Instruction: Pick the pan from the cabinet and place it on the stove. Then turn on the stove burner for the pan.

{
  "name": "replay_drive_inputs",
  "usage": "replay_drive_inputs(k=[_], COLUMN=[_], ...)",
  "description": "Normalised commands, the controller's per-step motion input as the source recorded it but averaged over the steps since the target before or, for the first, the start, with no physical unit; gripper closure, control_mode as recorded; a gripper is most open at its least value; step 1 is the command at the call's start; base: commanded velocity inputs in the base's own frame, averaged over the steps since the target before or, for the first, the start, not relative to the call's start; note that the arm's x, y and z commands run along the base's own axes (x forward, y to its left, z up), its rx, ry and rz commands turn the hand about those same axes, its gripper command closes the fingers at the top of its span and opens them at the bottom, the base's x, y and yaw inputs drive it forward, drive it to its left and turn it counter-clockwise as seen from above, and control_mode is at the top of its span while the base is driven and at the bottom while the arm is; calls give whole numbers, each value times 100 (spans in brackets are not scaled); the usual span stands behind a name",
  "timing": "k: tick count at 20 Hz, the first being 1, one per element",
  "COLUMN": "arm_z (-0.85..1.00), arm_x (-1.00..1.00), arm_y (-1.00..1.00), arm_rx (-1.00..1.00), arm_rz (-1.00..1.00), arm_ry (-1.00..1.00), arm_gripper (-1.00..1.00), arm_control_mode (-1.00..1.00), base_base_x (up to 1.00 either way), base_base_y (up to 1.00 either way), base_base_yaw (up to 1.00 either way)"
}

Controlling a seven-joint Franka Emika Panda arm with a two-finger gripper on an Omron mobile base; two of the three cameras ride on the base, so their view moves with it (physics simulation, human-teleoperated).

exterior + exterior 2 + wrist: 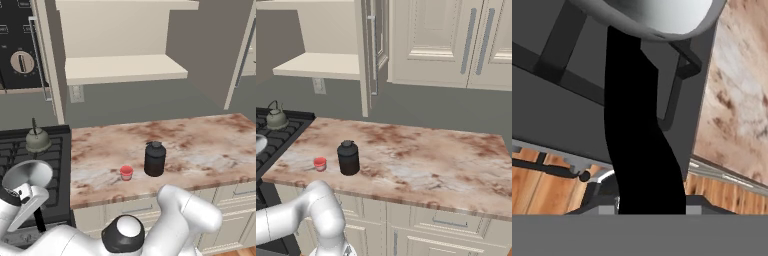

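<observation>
The pan (27,175) hangs over the front part of the stove (30,150), and under it the black grates are bare. At the back of the stove stands a small kettle (37,140); it leaves the rear corner next to the counter (200,140) clear. On the counter a dark jar (155,159) and a small red cup (126,172) stand near the front edge, close to each other. The right half of the counter is free. The open cabinet (125,67) has a bare shelf, with much room between it and the counter. Its open door (372,50) stands out over the counter's back.
</observation>
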Motion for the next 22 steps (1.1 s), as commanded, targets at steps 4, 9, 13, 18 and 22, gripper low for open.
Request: replay_drive_inputs(k=[4, 9, 13, 18, 22], arm_z=[-7, 0, 2, 15, 29], arm_x=[0, 0, -1, -14, -18], arm_y=[0, 0, 0, 0, 0], arm_rx=[0, 0, 0, 0, 0], arm_rz=[0, 0, 0, 0, 0], arm_ry=[0, 0, 0, -1, 0], arm_gripper=[-100, -100, -100, -100, -100], arm_control_mode=[-100, -100, -100, -100, -100], base_base_x=[0, 0, 0, 0, 0], base_base_y=[0, 0, 0, 0, 0], base_base_yaw=[0, 0, 0, 0, 0])
